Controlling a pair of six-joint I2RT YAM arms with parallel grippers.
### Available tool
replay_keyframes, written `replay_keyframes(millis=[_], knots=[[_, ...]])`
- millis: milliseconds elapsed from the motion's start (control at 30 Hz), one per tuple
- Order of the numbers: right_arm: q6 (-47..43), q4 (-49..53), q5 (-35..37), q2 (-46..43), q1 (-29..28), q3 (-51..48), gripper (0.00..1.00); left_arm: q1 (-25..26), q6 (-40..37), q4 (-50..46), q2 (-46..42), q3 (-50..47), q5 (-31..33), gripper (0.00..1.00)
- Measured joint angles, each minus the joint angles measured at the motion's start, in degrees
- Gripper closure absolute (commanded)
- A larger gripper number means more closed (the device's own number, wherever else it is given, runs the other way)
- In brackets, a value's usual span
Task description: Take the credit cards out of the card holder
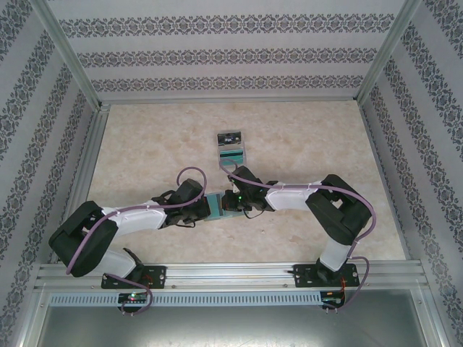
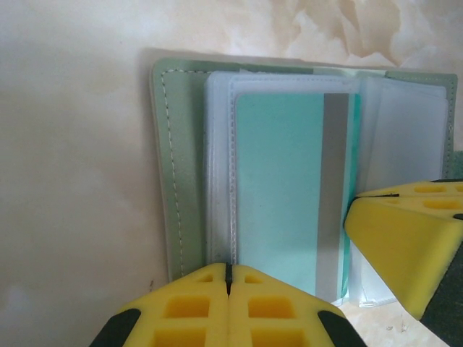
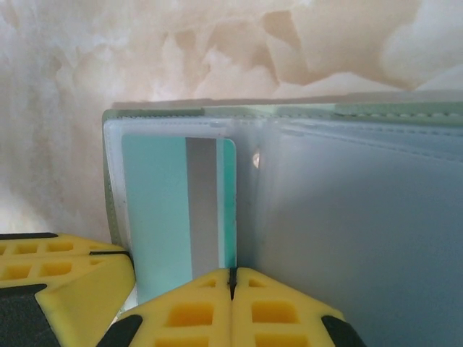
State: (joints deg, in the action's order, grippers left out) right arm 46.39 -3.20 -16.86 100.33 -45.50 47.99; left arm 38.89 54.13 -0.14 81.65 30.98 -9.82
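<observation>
Left gripper (image 2: 228, 289) fingers pressed together at near edge of open card holder (image 2: 173, 166); right gripper (image 3: 231, 285) likewise closed at teal credit card (image 3: 155, 210) end, card in pocket.

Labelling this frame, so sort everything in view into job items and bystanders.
Job items: card holder, pocketed teal card, loose black card, loose teal card, left gripper, right gripper.
Bystanders: pale tray, table.
</observation>
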Motion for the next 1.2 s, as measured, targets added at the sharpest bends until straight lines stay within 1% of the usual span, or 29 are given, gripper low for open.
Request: replay_keyframes(millis=[233, 433, 600, 667, 900, 1033, 1200], knots=[[0.2, -2.5, -0.9, -0.9, 1.2, -2.2, 1.00, 0.0, 0.4, 0.0, 0.1, 0.0, 0.2, 1.00], [0.2, -2.4, -1.5, -3.1, 3.4, -4.3, 1.00, 0.0, 0.4, 0.0, 0.1, 0.1, 0.2, 1.00], [0.0, -2.2, -2.1, -3.5, 4.2, -4.7, 1.00, 0.0, 0.4, -0.3, 0.1, 0.3, 0.4, 1.00], [-0.1, -2.2, -2.4, -3.5, 4.1, -4.7, 1.00, 0.0, 0.3, -0.8, 0.0, 0.5, 0.4, 0.94], [0.0, -2.3, -3.4, -3.5, 4.1, -4.7, 1.00, 0.0, -0.1, -3.7, -1.7, 1.4, 0.3, 0.89], [0.0, -2.5, -3.7, -3.5, 4.1, -4.7, 1.00, 0.0, -0.4, -3.7, -2.5, 2.3, -0.5, 0.89], [0.0, -2.5, -3.7, -3.5, 4.1, -4.7, 1.00, 0.0, -0.9, -2.3, -0.9, 3.0, -1.9, 0.93]])
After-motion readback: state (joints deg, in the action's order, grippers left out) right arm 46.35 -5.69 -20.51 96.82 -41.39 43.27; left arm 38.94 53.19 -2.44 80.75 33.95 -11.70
